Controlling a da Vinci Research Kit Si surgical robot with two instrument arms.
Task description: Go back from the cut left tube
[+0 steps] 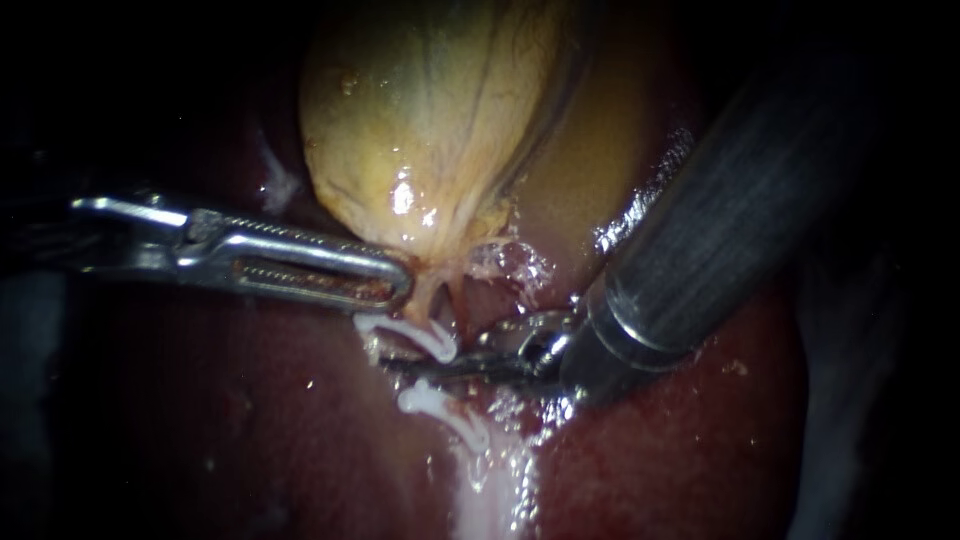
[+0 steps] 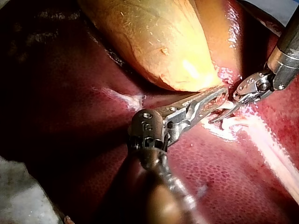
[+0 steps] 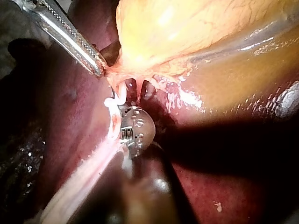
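Observation:
The yellow gallbladder [image 1: 430, 110] lies on the dark red liver [image 1: 200, 420]. My left instrument [image 1: 400, 285] comes in from the left, its slotted jaws shut on the gallbladder's narrow neck [image 1: 432, 285]. Just below it a white tube is cut in two: an upper stump [image 1: 425, 335] under the neck and a lower stump [image 1: 440, 405]. The thin dark blades of my right instrument [image 1: 400, 363] lie shut in the gap between the stumps. In the left wrist view these blades [image 2: 214, 120] point at my left instrument [image 2: 223, 93]. In the right wrist view the instrument's wrist [image 3: 135, 128] hides its blades.
The thick dark shaft [image 1: 740, 210] of my right instrument fills the upper right of the endoscope view. A pale wet strand [image 1: 490, 490] runs from the lower stump over the liver. Frayed whitish tissue [image 1: 510, 260] sits to the right of the neck.

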